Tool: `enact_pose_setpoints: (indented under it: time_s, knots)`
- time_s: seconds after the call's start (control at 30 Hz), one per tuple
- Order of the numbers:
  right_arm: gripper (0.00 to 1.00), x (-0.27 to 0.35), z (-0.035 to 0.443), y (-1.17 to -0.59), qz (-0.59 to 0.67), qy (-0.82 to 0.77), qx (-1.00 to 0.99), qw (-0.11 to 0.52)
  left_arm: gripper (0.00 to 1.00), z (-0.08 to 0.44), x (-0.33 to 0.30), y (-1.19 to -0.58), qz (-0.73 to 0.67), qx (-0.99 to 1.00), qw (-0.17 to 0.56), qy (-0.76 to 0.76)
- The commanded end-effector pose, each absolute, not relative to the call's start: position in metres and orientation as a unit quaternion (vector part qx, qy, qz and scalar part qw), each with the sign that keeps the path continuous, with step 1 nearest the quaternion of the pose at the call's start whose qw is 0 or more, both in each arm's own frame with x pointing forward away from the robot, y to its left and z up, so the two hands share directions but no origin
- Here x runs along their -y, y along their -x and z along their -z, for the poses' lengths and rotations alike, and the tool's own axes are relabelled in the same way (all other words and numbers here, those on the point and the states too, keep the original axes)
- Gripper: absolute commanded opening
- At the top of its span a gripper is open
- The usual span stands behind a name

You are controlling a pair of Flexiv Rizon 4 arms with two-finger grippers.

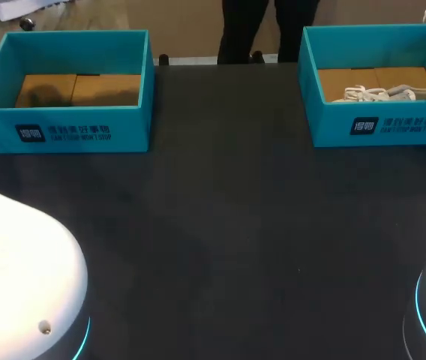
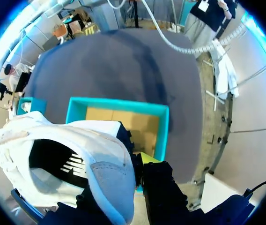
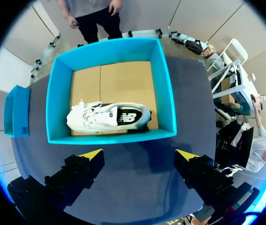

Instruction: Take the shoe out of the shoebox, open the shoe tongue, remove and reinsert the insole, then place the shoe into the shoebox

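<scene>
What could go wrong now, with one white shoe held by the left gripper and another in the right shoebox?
1. The left gripper seems to hold the lifted shoe only near its heel; it may slip and miss the empty shoebox below.
2. The open right gripper hangs short of the boxed shoe, over the near wall of the right shoebox; descending straight, it may strike that wall.

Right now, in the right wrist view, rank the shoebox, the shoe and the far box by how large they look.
Largest: shoebox
Middle: shoe
Smallest: far box, but it stands farther from the camera, so its true size against the others is unsure.
</scene>
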State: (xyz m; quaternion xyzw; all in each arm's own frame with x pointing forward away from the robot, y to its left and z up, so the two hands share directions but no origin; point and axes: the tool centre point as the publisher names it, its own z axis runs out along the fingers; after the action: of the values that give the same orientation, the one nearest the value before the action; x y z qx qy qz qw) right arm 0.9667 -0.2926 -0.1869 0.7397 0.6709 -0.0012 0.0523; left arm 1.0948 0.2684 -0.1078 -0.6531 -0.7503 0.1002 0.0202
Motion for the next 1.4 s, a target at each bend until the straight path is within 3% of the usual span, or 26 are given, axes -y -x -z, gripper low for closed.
enact_pose_setpoints:
  time_s: [0.03, 0.57, 0.87, 1.4]
  knots:
    - [1.0, 0.292, 0.187, -0.966, 0.001, -0.74, -0.67, 0.053, 0.0, 0.101, -0.247, -0.983, -0.017, 0.75, -0.064, 0.658]
    - [1.0, 0.292, 0.187, -0.966, 0.001, -0.74, -0.67, 0.053, 0.0, 0.1, -0.245, -0.973, -0.043, 0.727, -0.06, 0.682]
    - [1.0, 0.292, 0.187, -0.966, 0.001, -0.74, -0.67, 0.053, 0.0, 0.127, -0.2, -0.893, 0.036, 0.723, -0.062, 0.688]
    - [1.0, 0.292, 0.187, -0.966, 0.001, -0.74, -0.67, 0.053, 0.0, 0.168, -0.14, -0.833, 0.065, 0.729, -0.056, 0.679]
